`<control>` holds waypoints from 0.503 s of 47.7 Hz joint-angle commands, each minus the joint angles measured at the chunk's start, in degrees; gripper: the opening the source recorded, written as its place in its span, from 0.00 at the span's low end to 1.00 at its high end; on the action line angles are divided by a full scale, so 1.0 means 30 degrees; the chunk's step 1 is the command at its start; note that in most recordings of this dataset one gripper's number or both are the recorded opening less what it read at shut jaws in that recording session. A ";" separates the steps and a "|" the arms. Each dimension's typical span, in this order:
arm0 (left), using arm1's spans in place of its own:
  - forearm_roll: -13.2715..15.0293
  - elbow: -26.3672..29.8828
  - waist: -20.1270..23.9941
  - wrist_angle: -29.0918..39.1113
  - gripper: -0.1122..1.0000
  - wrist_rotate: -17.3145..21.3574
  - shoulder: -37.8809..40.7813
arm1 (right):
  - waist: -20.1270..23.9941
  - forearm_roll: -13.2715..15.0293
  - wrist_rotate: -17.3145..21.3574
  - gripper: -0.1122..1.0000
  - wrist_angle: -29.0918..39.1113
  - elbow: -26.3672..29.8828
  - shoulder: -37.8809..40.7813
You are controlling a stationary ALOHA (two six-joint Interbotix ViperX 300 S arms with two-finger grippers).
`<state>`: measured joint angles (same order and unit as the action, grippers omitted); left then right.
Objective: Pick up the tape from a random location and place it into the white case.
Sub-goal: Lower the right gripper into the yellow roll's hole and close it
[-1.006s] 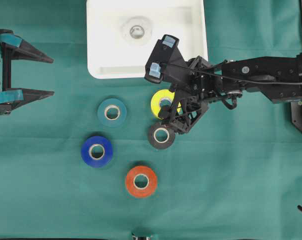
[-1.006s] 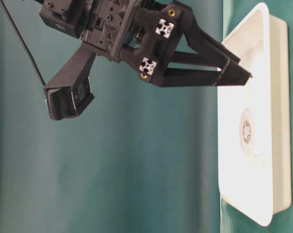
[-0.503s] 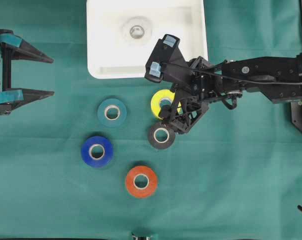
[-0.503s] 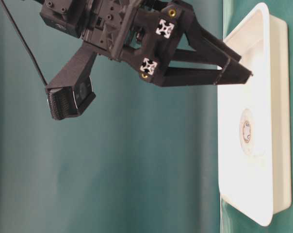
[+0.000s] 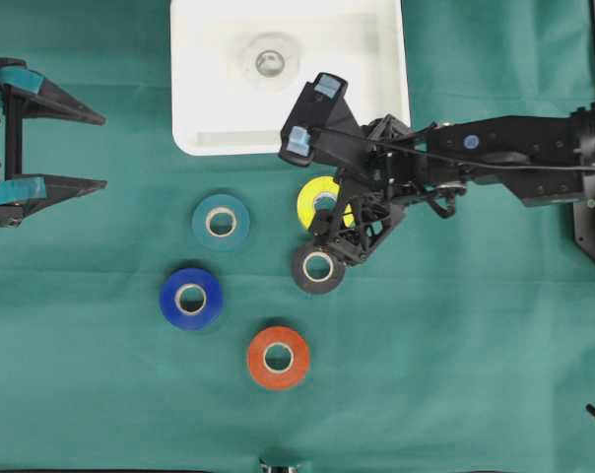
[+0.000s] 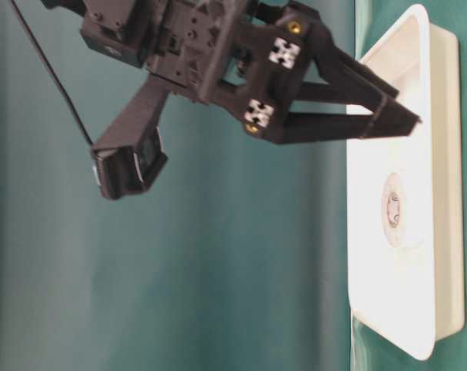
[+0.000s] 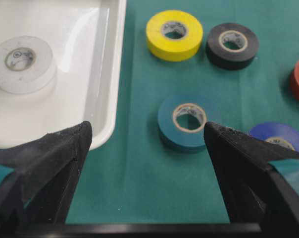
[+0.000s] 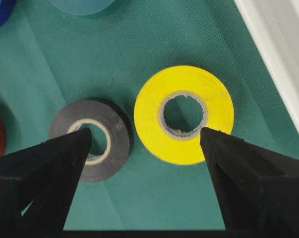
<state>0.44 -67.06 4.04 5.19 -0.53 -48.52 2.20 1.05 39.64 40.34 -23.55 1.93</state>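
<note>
Right wrist view: the right tool (image 8: 144, 141) hangs wide open and empty, one fingertip over the black tape roll (image 8: 92, 139), the other at the lower right edge of the yellow tape roll (image 8: 184, 114). The white case (image 8: 283, 44) lies at the frame's upper right. The left tool (image 5: 96, 150), also open and empty, sits well apart at the overhead frame's left edge above the green counter (image 5: 455, 365).

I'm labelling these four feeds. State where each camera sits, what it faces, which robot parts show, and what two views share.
Overhead: above, looking down on green cloth, white case, six rolls; both arms.
Table-level: low, side-on toward the case; right end effector, open.
Left wrist: behind open left end effector, facing teal roll.
Right wrist: above yellow roll and black roll; its fingertips.
Shared: both wrist views show those two rolls.
</note>
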 commanded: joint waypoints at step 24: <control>0.0000 0.0352 0.0000 -0.0088 0.97 -0.0029 0.0879 | 0.0000 0.0322 0.0996 0.92 -0.1699 0.0615 0.2432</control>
<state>0.35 -67.06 4.04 5.19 -0.53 -46.14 2.20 1.76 42.54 36.65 -23.03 9.05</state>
